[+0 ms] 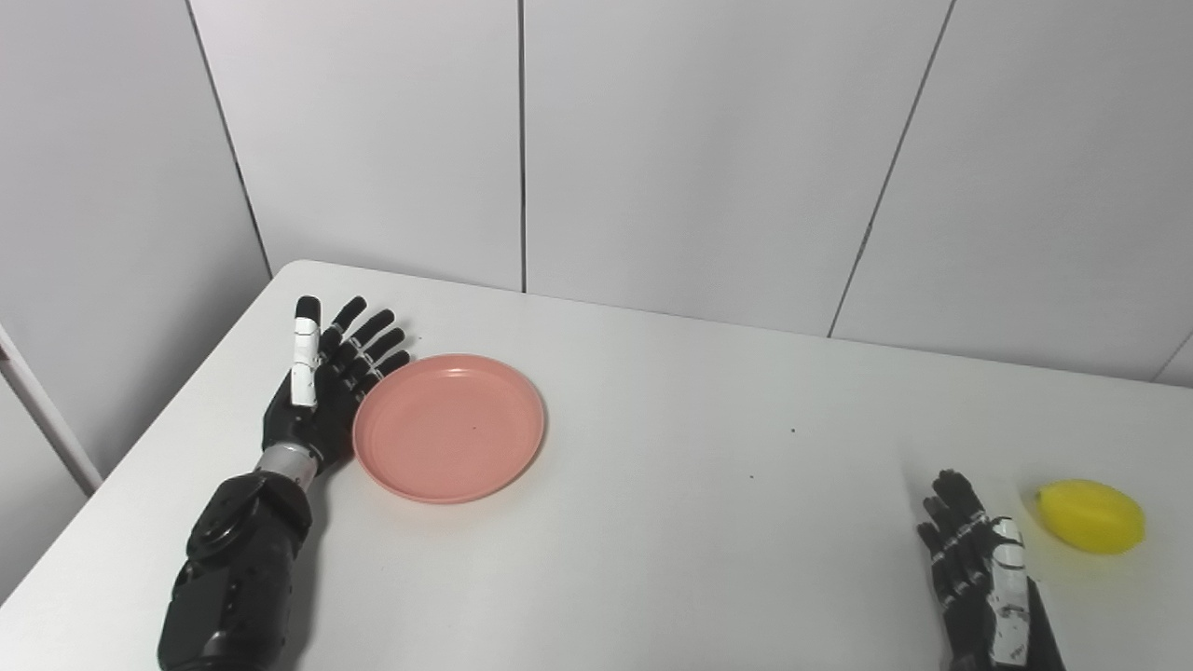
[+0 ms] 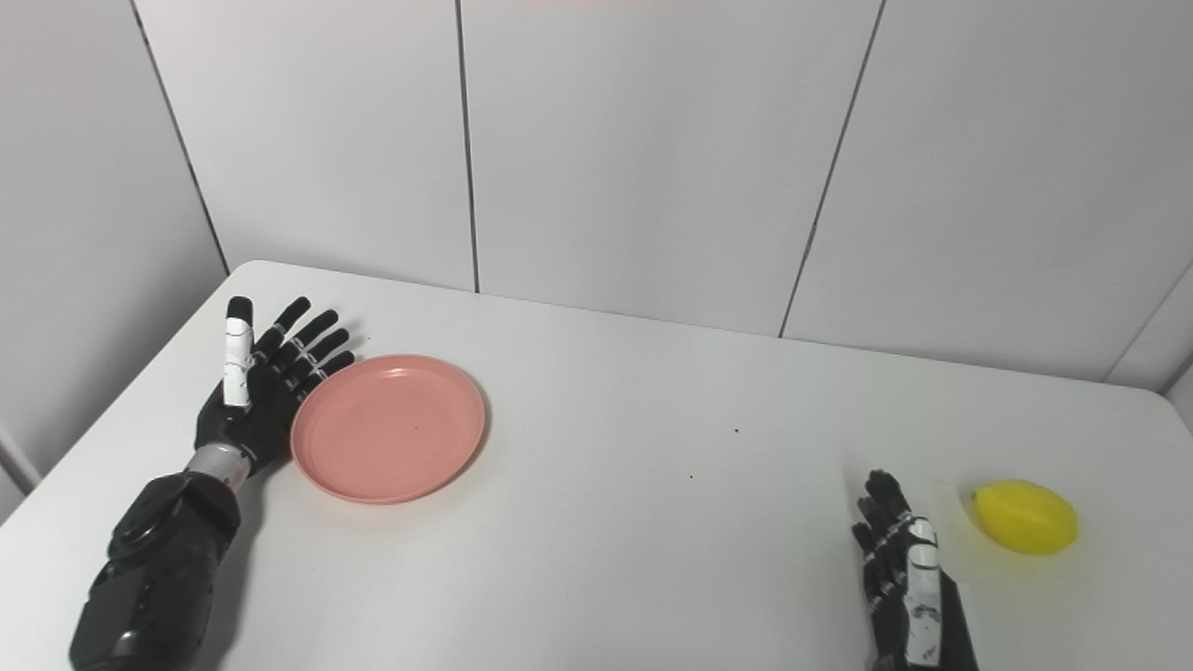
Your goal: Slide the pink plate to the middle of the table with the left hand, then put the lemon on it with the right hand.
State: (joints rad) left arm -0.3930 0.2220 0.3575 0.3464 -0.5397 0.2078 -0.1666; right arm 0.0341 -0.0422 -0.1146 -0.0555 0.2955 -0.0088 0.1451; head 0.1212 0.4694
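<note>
The pink plate (image 1: 449, 427) lies empty on the left part of the white table (image 1: 671, 447). My left hand (image 1: 322, 387) is open, fingers straight and spread, standing on edge against the plate's left rim; touching or a hair apart, I cannot tell. The yellow lemon (image 1: 1091, 515) lies on the right part of the table. My right hand (image 1: 983, 568) is open and empty, fingers straight, resting just left of the lemon with a small gap between them. The same scene shows in the right eye view: plate (image 2: 389, 426), lemon (image 2: 1026, 516).
Grey wall panels (image 1: 708, 158) stand behind the table's far edge. The table's left edge (image 1: 140, 457) runs close beside my left arm. A few small dark specks (image 1: 792, 431) mark the tabletop between the plate and the lemon.
</note>
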